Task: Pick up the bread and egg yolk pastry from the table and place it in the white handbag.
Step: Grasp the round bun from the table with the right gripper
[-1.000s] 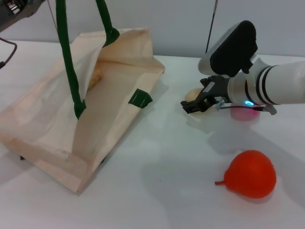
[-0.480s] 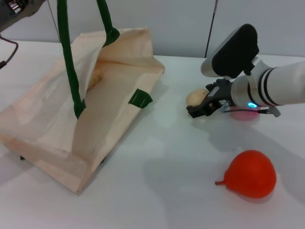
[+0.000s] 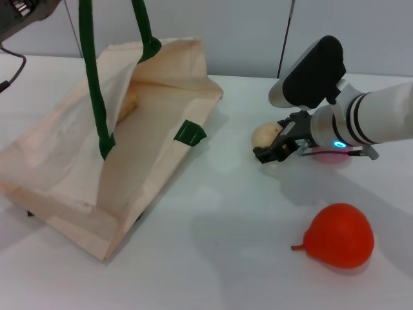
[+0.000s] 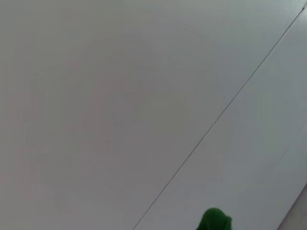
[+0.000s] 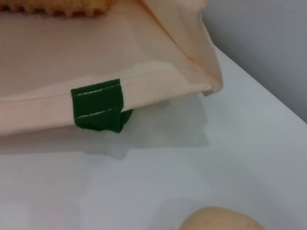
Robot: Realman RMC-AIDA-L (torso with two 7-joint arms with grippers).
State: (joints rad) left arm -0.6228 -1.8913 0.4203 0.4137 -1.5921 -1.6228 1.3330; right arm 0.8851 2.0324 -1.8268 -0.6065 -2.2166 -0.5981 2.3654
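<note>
The white handbag [image 3: 84,161] lies on the table at the left, its mouth held open and its green handles [image 3: 90,77] pulled up out of the picture. The bread lies inside it, seen as orange ridges in the right wrist view [image 5: 57,5]. The egg yolk pastry [image 3: 264,134] sits on the table right of the bag; it also shows in the right wrist view [image 5: 223,219]. My right gripper [image 3: 271,150] is open, low over the table, at the right side of the pastry. Part of my left arm [image 3: 22,13] shows at the top left.
A pink ball [image 3: 332,155] lies behind the right gripper, mostly hidden by it. A red-orange pear-shaped fruit [image 3: 340,236] lies at the front right. A green tab [image 3: 190,134] marks the bag's near edge. A wall stands behind the table.
My right gripper has shifted slightly right and lower, so more of the pastry shows. The bag and left arm have not moved.
</note>
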